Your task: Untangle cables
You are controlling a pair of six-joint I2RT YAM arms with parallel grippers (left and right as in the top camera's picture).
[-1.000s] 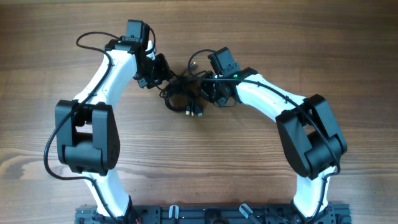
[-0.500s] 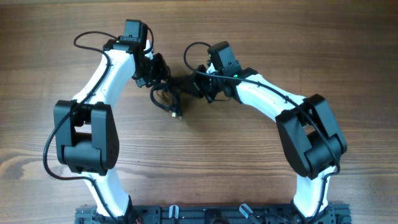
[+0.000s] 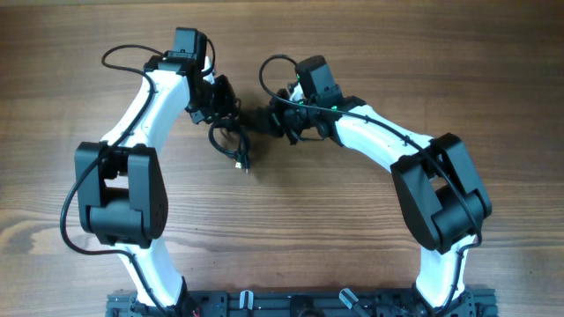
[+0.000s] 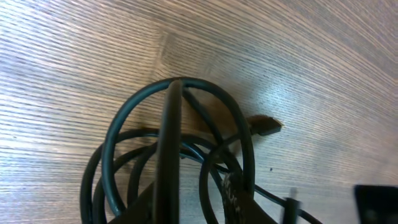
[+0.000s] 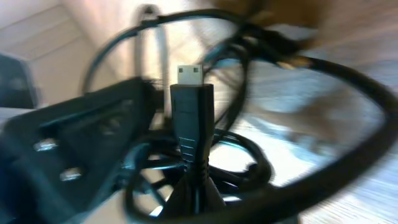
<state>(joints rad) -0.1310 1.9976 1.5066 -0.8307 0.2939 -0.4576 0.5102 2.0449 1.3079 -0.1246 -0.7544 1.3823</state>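
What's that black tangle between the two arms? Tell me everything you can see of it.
The cables are thin, black, rubbery-looking cords bunched in overlapping, tangled loops. A metal-tipped plug stands upright from the right gripper, which is shut on its strand. The left gripper meets the loops' other side; whether it grips is unclear.

Upright black plug [image 5: 188, 106] before blurred loops of cables [image 5: 336, 71], wooden table [image 5: 373, 186] behind.
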